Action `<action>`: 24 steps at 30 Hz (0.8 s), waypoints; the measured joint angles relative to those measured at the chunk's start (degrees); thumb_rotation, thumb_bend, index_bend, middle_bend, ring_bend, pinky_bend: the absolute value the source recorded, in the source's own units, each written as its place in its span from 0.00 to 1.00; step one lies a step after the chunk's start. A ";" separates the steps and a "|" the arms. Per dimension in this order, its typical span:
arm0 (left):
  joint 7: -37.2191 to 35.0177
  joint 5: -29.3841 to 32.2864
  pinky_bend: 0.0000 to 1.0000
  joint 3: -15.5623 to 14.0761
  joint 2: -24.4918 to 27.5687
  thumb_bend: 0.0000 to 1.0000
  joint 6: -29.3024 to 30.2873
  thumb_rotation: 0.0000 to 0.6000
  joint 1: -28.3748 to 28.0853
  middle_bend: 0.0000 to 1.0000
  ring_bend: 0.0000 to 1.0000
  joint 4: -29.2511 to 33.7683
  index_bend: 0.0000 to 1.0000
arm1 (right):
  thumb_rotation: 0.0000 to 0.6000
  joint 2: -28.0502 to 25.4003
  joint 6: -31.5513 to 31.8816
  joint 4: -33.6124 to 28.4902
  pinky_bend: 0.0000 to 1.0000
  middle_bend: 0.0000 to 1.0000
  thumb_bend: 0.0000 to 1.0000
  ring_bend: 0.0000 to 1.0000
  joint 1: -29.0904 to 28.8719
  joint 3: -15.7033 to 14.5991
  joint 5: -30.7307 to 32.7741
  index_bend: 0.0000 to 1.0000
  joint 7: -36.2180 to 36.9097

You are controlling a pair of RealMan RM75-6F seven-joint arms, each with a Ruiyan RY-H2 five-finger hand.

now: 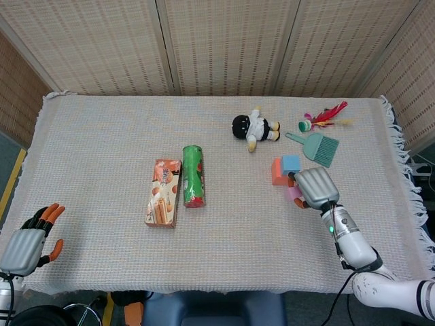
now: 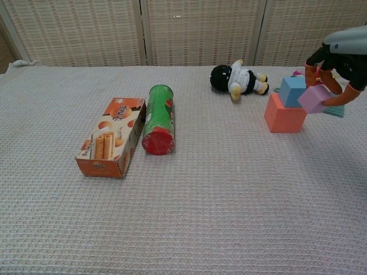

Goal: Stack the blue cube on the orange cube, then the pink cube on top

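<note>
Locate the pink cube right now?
Chest view: the pink cube is off the table at far right, held in the right hand, beside the blue cube sitting on the orange cube.

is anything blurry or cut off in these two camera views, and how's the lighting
Both views are sharp and evenly lit with only soft shadows. In the chest view the right hand holding the pink cube is cropped by the right edge. In the head view the left hand sits at the bottom-left corner.
</note>
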State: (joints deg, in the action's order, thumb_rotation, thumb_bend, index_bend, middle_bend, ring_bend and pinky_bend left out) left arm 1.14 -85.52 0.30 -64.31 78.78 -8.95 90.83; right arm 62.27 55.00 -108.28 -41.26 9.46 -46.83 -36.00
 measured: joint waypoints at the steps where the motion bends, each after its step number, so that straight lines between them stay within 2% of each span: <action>1: -0.11 -0.16 0.24 -0.04 0.07 0.47 0.06 1.00 0.02 0.04 0.07 0.09 0.08 | 1.00 -0.61 0.29 -0.86 0.72 0.66 0.17 0.72 -0.72 0.45 1.55 0.60 -0.75; 7: -0.49 -0.85 0.24 -0.45 0.53 0.47 0.17 1.00 0.13 0.04 0.07 0.46 0.08 | 1.00 -2.28 2.01 -2.99 0.72 0.66 0.17 0.72 -5.08 2.52 11.31 0.60 -4.63; 12: -0.68 -1.25 0.24 -0.22 0.47 0.47 1.07 1.00 0.24 0.04 0.07 0.25 0.08 | 1.00 -2.74 2.62 -2.14 0.72 0.66 0.17 0.71 -10.02 3.72 21.04 0.60 -8.55; 19: -1.67 -1.83 0.24 -0.28 0.13 0.47 0.75 1.00 -0.04 0.04 0.07 -0.67 0.08 | 1.00 -2.26 -1.11 4.22 0.72 0.66 0.17 0.70 -18.28 4.72 37.30 0.61 -12.80; 24: -1.82 -0.91 0.24 -0.01 -0.01 0.47 0.06 1.00 -0.28 0.04 0.07 -1.05 0.08 | 1.00 -1.07 -5.01 10.60 0.72 0.66 0.17 0.70 -24.35 3.56 45.82 0.63 -16.40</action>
State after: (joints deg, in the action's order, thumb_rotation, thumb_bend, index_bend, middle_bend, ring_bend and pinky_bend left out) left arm -0.68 -86.43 0.29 -64.32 78.83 -9.23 89.77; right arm 61.20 49.99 -97.68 -65.61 13.03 -1.01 -52.41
